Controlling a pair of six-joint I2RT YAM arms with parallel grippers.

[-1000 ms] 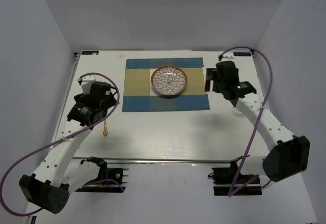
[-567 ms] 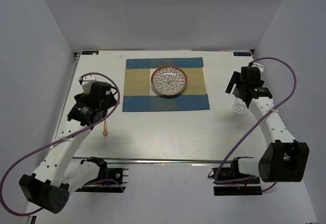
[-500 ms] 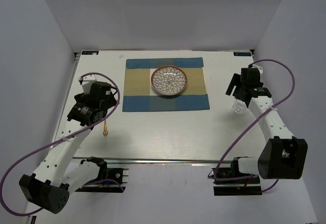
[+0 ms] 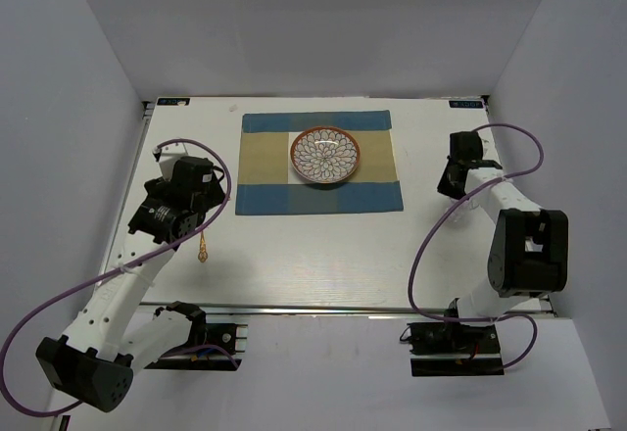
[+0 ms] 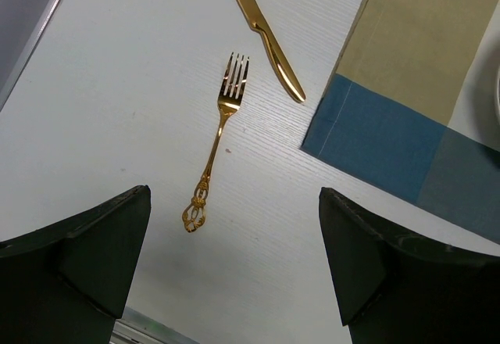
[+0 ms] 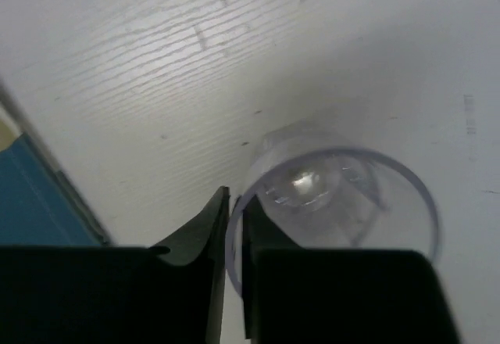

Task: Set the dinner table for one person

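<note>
White-linked left arm (image 4: pixel 122 284) and right arm (image 4: pixel 490 188), black joint housings (image 4: pixel 159 218), looping purple cables (image 4: pixel 186 141), matte black wedge-shaped gripper fingers (image 5: pixel 86 242)

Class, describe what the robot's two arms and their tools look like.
The left arm and right arm are white links joined by black joint housings, each trailing a looping purple cable. The left tool and right tool each have two dark, wedge-shaped fingers.

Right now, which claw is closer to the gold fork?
Left. The left claw hangs right above the gold fork; the right claw is far across the dinner table, pinching the rim of the clear glass.
</note>
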